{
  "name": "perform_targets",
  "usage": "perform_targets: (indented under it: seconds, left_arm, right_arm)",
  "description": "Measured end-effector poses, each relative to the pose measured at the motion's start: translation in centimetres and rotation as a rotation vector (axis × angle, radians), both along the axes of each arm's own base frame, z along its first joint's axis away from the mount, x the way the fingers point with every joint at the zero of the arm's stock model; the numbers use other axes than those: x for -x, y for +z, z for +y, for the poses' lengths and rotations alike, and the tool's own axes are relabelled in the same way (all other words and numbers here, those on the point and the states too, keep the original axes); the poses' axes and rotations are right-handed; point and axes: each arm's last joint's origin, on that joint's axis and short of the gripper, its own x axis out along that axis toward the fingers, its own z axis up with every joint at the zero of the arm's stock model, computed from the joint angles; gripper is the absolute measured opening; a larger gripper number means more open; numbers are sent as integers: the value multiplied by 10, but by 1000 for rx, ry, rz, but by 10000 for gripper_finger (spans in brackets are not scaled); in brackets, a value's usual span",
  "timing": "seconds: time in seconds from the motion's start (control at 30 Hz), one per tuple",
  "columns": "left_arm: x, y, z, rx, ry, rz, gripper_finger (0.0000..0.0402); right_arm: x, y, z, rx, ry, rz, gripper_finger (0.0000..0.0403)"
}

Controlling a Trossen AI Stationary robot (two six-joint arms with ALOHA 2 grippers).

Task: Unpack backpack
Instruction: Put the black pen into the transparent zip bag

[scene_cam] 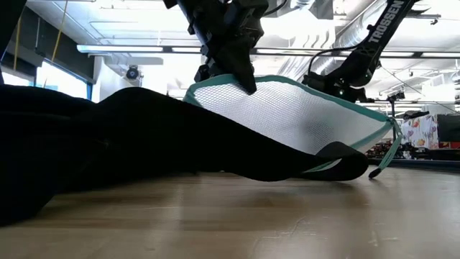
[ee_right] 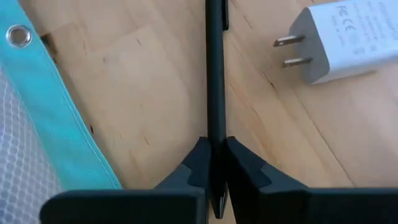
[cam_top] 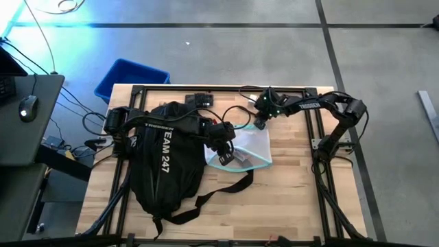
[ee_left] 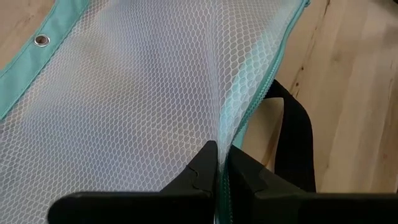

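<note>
Lying flat across the left half of the wooden desk (cam_top: 288,199), the backpack (cam_top: 161,161) shows its white "TEAM 247" lettering upward, with its long black straps trailing toward the desk's near edge and one strap (cam_top: 230,186) curving out under the mesh pouch (cam_top: 250,147). Just beside the backpack's right edge, the left gripper (cam_top: 225,156) has its fingers (ee_left: 202,171) pinched tight on the pouch, a white net bag with teal trim, gripping it right along the teal zipper seam; in the low view the pouch is lifted at that pinched corner, hanging behind the dark bulk of the backpack and sloping down toward the desk on its far side. The right gripper (ee_right: 214,163) sits past the pouch's far corner, well clear of the backpack, and its fingers (ee_right: 245,168) are closed on a thin black pen-like stick (ee_right: 215,68) that runs straight out from between them above the wood. A white plug-in charger (ee_right: 345,40) lies on the desk just beside that stick, its two prongs pointing toward it, and the pouch's teal edge with a metal eyelet (ee_right: 18,36) lies on the other side
</note>
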Motion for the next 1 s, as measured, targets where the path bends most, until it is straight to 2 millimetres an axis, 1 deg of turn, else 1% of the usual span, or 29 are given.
perform_targets:
  seconds: [0.1,0.2,0.3,0.43,0.53,0.6,0.67,0.73,0.8,0.87,0.93,1.0]
  left_arm:
    - [0,0,0,0,4,-1,0]
    - [0,0,0,-1,5,-1,0]
    - [0,0,1,-17,15,-1,0]
    - [0,0,1,-38,29,-1,0]
    - [0,0,2,-44,35,-2,0]
    - [0,0,3,-45,38,-1,0]
    - [0,0,4,-48,53,-3,0]
    - [0,0,6,-56,80,-7,0]
    - [-1,1,8,-61,99,-14,0]
    - [-1,1,10,-62,102,-19,0]
    - [-2,1,10,-66,99,-24,0]
    - [-2,2,10,-63,97,-27,0]
  right_arm:
    - [3,11,6,-2,-9,-9,5]
    - [10,26,16,-39,-18,-8,3]
    - [14,49,22,-13,-20,-59,2]
    - [23,75,37,-8,-8,-100,0]
    - [29,99,53,-5,26,-179,0]
    - [36,115,68,-19,53,-232,4]
    - [42,130,87,-59,131,-307,4]
    - [49,142,109,-139,230,-360,4]
    - [58,148,129,-213,269,-360,3]
    - [64,149,144,-234,233,-314,2]
    - [65,148,151,-192,199,-277,2]
    - [60,148,153,-117,199,-286,1]
